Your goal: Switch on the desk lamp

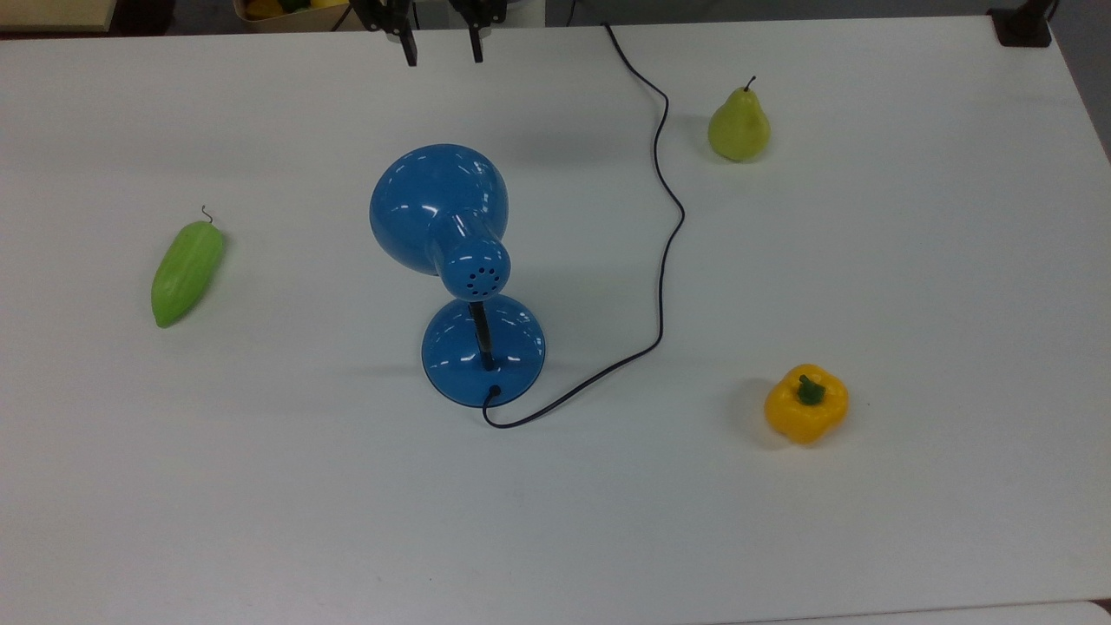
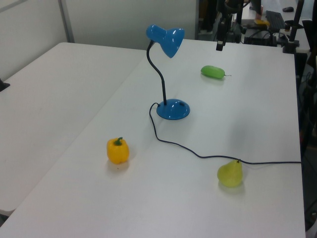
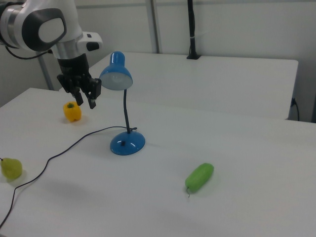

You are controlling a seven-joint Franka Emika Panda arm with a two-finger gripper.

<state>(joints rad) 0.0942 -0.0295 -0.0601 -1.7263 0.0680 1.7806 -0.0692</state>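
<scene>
The glossy blue desk lamp (image 1: pixel 438 213) stands mid-table, its dome shade over a round base (image 1: pixel 483 349). Its thin black cord (image 1: pixel 664 234) snakes off toward the far table edge. In the left view the lamp (image 2: pixel 166 40) rises on a curved black neck, and in the right view the lamp (image 3: pixel 116 74) has its shade facing down. My gripper (image 1: pixel 442 54) hangs open at the top view's upper edge, well above and behind the shade, with nothing between its fingers. The gripper (image 3: pixel 85 101) sits just to the right view's left of the shade and is also seen from the left view (image 2: pixel 219 44).
A green cucumber-like vegetable (image 1: pixel 187 272) lies at the top view's left. A pear (image 1: pixel 739 126) stands beside the cord at the upper right, and a yellow bell pepper (image 1: pixel 805 404) sits at the lower right. A black post base (image 1: pixel 1024 26) occupies the far right corner.
</scene>
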